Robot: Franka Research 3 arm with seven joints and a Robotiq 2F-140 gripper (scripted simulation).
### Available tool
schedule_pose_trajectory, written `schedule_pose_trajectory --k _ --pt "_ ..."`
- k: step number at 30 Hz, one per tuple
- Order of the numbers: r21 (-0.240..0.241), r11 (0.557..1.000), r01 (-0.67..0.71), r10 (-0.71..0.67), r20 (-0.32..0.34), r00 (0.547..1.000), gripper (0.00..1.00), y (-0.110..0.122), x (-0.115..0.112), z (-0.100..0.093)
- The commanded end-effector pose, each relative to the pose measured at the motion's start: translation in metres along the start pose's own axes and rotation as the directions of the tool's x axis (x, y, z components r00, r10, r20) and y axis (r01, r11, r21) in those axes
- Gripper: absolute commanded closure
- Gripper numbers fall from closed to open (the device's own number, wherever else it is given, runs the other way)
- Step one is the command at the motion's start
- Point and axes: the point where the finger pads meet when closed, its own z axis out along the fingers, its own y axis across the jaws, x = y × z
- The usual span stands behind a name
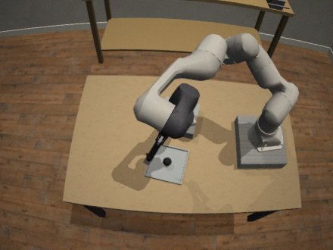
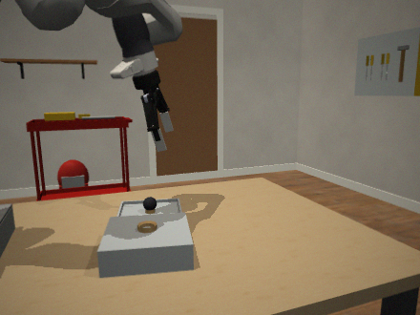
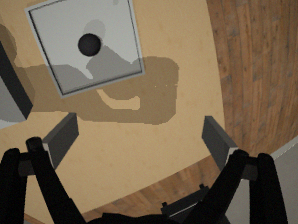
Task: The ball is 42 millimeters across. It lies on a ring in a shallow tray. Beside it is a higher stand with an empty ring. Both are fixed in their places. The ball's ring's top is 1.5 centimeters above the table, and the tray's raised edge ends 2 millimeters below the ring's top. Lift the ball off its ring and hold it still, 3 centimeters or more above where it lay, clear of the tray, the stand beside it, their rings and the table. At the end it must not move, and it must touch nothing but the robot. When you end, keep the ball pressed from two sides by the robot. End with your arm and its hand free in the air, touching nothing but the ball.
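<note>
Stand (image 2: pixel 143 248) with its empty ring (image 2: pixel 147 226) sits right beside my ball (image 2: pixel 150 203), tool (image 2: pixel 161 130) spread wide and empty, hanging well above.

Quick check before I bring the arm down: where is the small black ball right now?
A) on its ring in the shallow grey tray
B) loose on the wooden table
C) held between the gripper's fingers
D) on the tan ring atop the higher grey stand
A: the small black ball sits in the shallow grey tray, the tan ring on the higher grey stand is empty, and the open gripper hangs well above it.
</note>
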Motion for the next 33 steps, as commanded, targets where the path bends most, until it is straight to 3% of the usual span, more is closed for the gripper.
schedule_pose_trajectory --k 1,9,22,33 --pt "0.06 0.987 0.148 -0.145 -0.052 0.988 0.0 -0.016 0.008 0.009" --pt "0.1 0.969 0.225 -0.213 -0.116 0.97 0.0 -0.03 0.022 0.026" --pt "0.158 0.894 0.419 -0.363 -0.29 0.885 0.0 -0.067 0.059 0.062" --pt "0.159 0.888 0.43 -0.371 -0.301 0.878 0.0 -0.069 0.062 0.064"
